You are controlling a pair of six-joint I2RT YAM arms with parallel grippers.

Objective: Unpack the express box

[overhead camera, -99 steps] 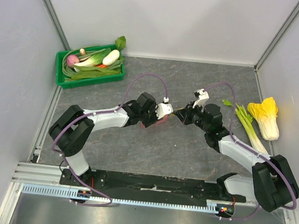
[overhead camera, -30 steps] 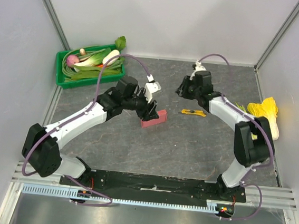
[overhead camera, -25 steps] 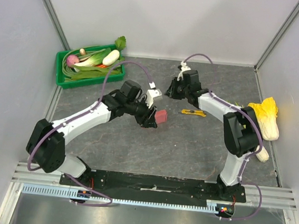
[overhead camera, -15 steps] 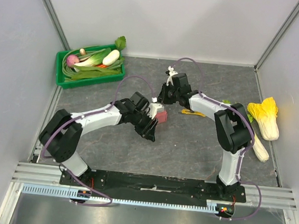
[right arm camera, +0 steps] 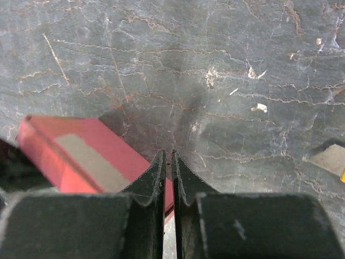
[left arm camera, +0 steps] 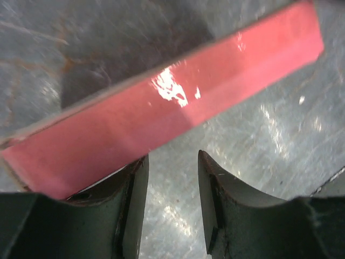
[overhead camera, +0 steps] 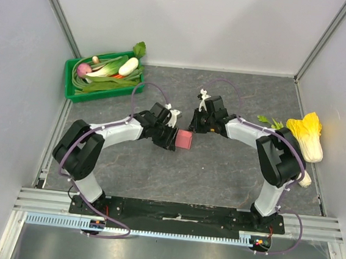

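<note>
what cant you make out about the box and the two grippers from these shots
- Left wrist view: the express box is blurred and cut off by the frame's left edge. Whether the left gripper touches it cannot be told.
- Right wrist view: the right gripper hides the box's near corner.
- Top view: each arm's wrist covers its own fingertips, and the box's seal is too small to see.

Pink-red express box (overhead camera: 184, 140), green crate (overhead camera: 106, 93)

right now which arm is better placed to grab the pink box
Left, probably. The left gripper is open with the box just ahead of it; the right gripper is shut, with the box off to one side.
</note>
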